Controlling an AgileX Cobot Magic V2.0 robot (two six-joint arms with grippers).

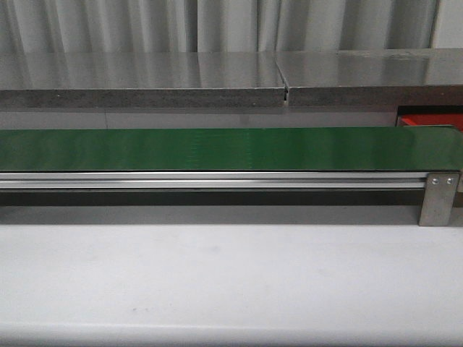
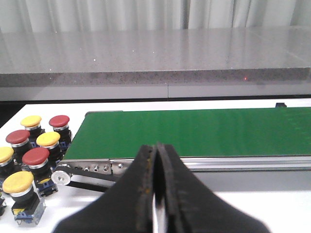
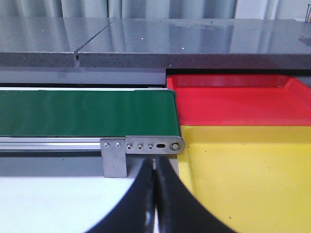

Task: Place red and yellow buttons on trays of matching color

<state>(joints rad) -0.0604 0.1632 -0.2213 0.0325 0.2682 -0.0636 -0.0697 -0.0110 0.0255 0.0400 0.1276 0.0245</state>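
Evidently, both the left end effector (image 2: 156, 194) and right end effector (image 3: 154, 204) are pressed together, empty; red buttons (image 2: 35, 156) and yellow buttons (image 2: 48, 140) are clustered beside the green belt (image 2: 194, 131); red tray (image 3: 238, 99) abuts yellow tray (image 3: 248, 170). No writing is legible.

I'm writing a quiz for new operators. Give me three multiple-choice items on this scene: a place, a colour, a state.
1. The push buttons stand:
A on the belt
B on the table by the belt's end
C in a tray

2. The tray next to the red tray is:
A blue
B yellow
C green

3. The left gripper is:
A shut, empty
B wide open
C holding a button

B: they stand clear of the green belt.
B: the yellow tray adjoins it.
A: its fingers meet with nothing between them.
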